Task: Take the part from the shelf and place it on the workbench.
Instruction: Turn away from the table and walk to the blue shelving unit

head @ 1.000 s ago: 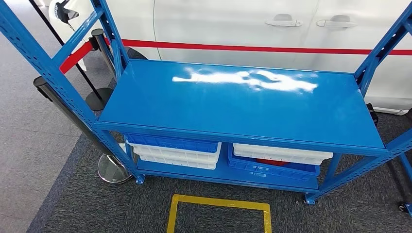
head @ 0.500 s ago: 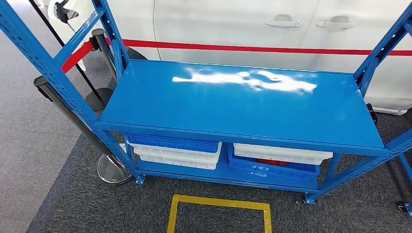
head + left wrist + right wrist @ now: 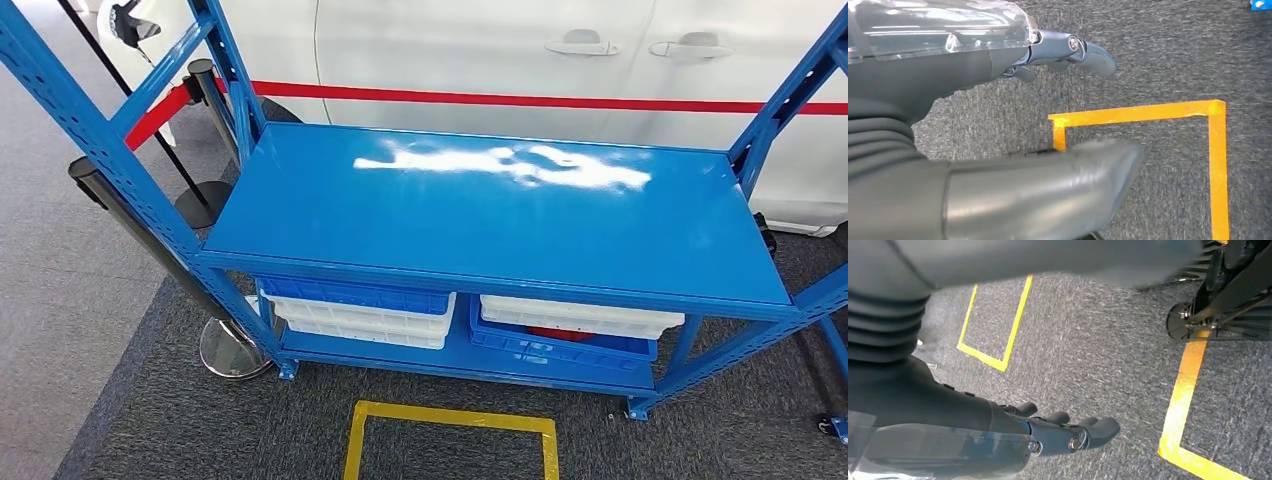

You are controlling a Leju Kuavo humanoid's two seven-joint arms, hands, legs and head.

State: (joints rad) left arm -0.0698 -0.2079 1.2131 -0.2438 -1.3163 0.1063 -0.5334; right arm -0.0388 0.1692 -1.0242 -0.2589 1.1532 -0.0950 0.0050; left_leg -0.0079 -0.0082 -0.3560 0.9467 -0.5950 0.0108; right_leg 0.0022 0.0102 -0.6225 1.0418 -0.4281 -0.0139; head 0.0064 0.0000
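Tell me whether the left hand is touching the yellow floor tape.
Apart. The left wrist view shows the left hand hanging empty above the carpet, with the yellow floor tape lying flat on the floor beyond its fingers.

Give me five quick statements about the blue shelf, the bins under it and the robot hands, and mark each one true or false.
1. The top of the blue shelf is bare. True.
2. The left robot hand holds a part. False: it holds nothing and hangs over grey carpet.
3. White and blue bins sit on the lower level. True.
4. The right robot hand rests on the shelf. False: it hangs above the carpet near yellow floor tape.
5. A red stripe runs along the white car behind the shelf. True.
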